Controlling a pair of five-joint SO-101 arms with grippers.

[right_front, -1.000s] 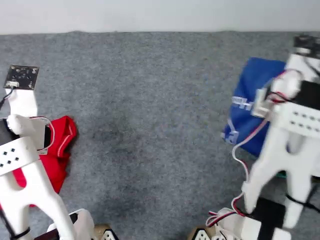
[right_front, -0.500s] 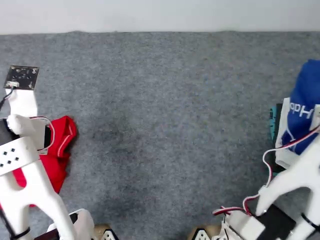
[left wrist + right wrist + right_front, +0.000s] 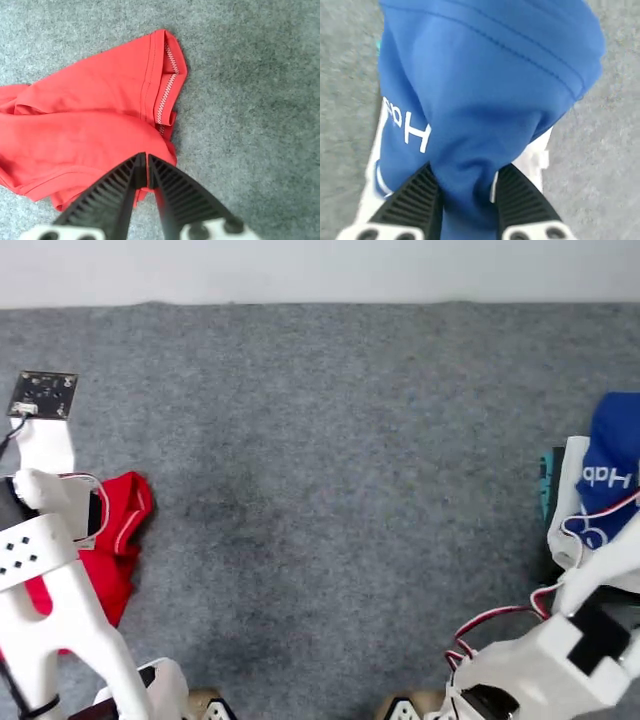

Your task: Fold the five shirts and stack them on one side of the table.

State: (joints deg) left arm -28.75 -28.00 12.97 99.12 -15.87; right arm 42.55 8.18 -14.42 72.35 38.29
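We look down on a table (image 3: 330, 470) covered edge to edge in grey, felt-like carpet, with a plain white wall (image 3: 320, 270) running along its far side. The two white arms stand at the near edge, the left arm (image 3: 50, 580) on one side and the right arm (image 3: 570, 660) on the other, well apart.

The red shirt (image 3: 120, 530) lies crumpled and unfolded on the table at the left arm's side, one stitched hem turned up towards the open carpet. In the left wrist view the left end effector (image 3: 148, 159) points straight down at the red shirt (image 3: 85, 125), its tips over the edge of the cloth nearest the bare carpet. The blue shirt (image 3: 615, 455) is at the table's opposite edge, bunched and draped with white lettering showing. A strip of white cloth (image 3: 570, 500) lies just beside it, and a sliver of teal fabric (image 3: 545, 485) shows beyond that.

The left end effector's fingers are drawn together, with only a thin line between them; we cannot tell whether they pinch any red cloth. The right end effector (image 3: 466, 172) is clamped on a thick gather of the blue shirt (image 3: 485, 90), which fills the gap between its black ribbed fingers (image 3: 415, 195).
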